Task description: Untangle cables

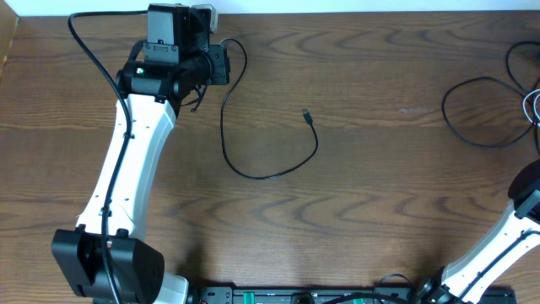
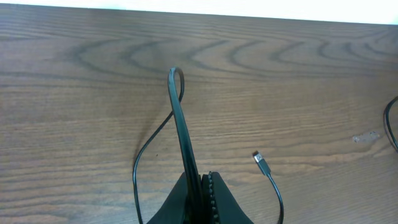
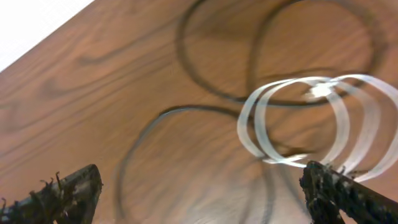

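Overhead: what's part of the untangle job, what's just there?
Job: black cable in left gripper; second black cable; white cable.
Not job: table; arm wire; base rail.

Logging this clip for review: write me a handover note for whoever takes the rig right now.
Left pincer: shut on one black cable, which arcs alone across the table, its plug lying free.
Right pincer: open, above the white cable and the other black cable at the right edge.
Done: one black cable lies apart from the rest.
Left: white and other black cable overlap; part them.
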